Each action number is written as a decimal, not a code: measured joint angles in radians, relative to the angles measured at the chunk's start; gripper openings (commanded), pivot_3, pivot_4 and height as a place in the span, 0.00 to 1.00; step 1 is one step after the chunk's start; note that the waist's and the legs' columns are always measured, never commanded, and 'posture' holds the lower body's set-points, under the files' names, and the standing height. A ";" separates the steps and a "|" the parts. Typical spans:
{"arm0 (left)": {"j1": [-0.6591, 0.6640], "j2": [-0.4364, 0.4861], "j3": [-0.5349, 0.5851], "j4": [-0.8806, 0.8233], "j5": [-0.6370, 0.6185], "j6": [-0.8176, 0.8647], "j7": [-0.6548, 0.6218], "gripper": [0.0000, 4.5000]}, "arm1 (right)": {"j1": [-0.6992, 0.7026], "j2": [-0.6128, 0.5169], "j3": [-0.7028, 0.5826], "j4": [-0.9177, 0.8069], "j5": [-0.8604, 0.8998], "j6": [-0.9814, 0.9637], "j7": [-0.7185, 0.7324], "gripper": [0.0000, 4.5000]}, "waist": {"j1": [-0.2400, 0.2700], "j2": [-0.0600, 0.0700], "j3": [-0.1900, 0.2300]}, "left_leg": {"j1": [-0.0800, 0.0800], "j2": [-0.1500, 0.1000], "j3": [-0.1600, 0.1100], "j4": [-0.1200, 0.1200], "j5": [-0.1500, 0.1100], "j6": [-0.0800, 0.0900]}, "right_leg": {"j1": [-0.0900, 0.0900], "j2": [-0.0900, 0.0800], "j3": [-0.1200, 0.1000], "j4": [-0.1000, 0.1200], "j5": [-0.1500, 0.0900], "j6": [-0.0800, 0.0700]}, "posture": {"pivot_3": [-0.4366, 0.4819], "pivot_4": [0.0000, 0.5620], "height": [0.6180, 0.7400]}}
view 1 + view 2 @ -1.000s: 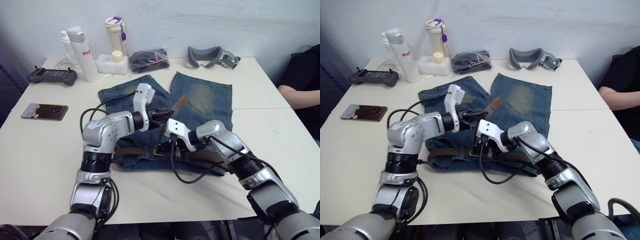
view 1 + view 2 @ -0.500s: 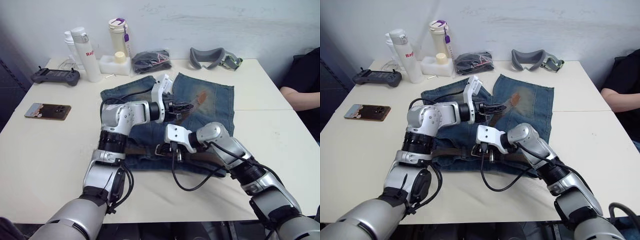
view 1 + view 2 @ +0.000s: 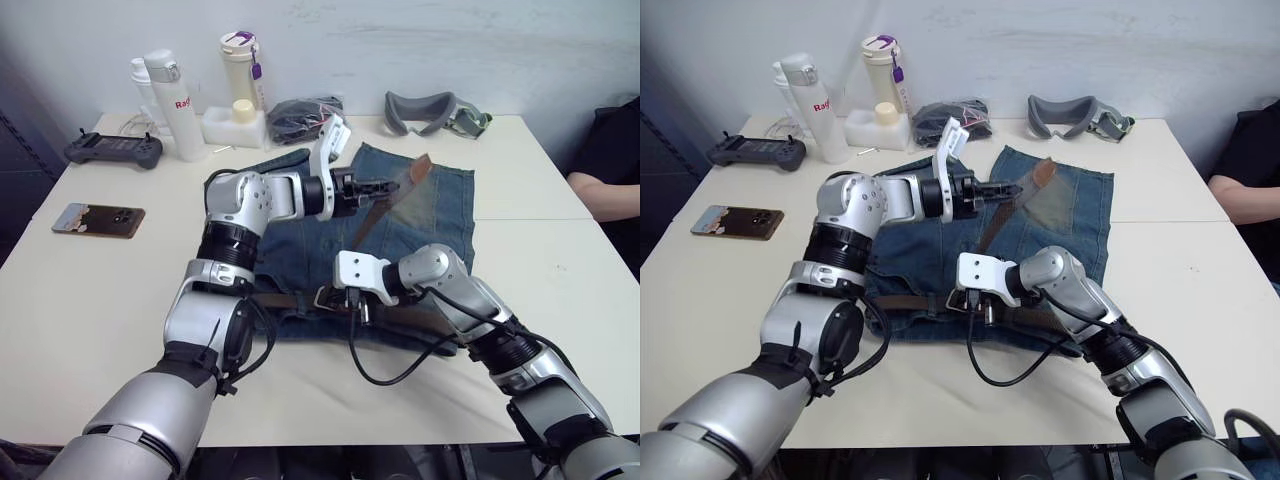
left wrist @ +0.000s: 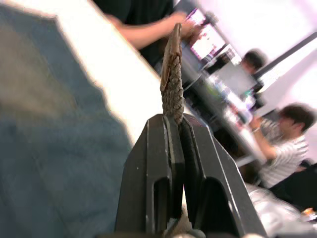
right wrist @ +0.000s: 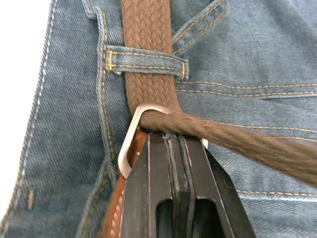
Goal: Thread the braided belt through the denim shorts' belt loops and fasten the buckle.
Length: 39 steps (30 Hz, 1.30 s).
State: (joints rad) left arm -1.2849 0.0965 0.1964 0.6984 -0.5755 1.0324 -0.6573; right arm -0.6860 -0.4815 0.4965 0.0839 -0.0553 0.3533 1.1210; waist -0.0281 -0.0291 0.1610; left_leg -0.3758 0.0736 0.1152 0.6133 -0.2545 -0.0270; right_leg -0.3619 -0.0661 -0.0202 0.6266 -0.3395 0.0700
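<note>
Presently the denim shorts [image 3: 420,215] lie flat on the white table [image 3: 90,290], waistband nearest the robot, with the braided belt [image 5: 148,29] passing under a belt loop [image 5: 146,60] on that waistband. The right gripper [image 5: 171,141] is pressed together on the belt at the silver buckle [image 5: 130,144]. From the buckle the strap rises taut to the left gripper [image 4: 174,121], which pinches the belt's free end above the shorts' legs.

The black two-fingered right tool [image 5: 171,144] pinches the silver rectangular buckle [image 5: 130,144]; the brown braided belt [image 5: 148,49] passes under a blue denim loop [image 5: 146,60] on the faded denim shorts [image 5: 257,59].
</note>
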 measured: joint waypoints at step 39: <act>0.461 0.220 0.226 -0.805 -0.380 0.309 0.280 0.00 | 0.077 -0.047 -0.334 -0.193 0.405 0.567 0.017 0.49 | 0.012 0.000 0.013 | -0.032 0.002 0.005 0.003 0.003 0.003 | -0.033 0.004 0.004 0.001 -0.002 0.001 | 0.48 0.27 0.99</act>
State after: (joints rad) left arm -0.8242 0.3168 0.4220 -0.1065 -0.9555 1.3413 -0.3770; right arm -0.6091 -0.5289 0.1625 -0.1091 0.3493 0.9206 1.1382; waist -0.0165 -0.0288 0.1736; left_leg -0.4083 0.0754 0.1205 0.6164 -0.2513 -0.0236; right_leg -0.3952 -0.0622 -0.0165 0.6276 -0.3411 0.0715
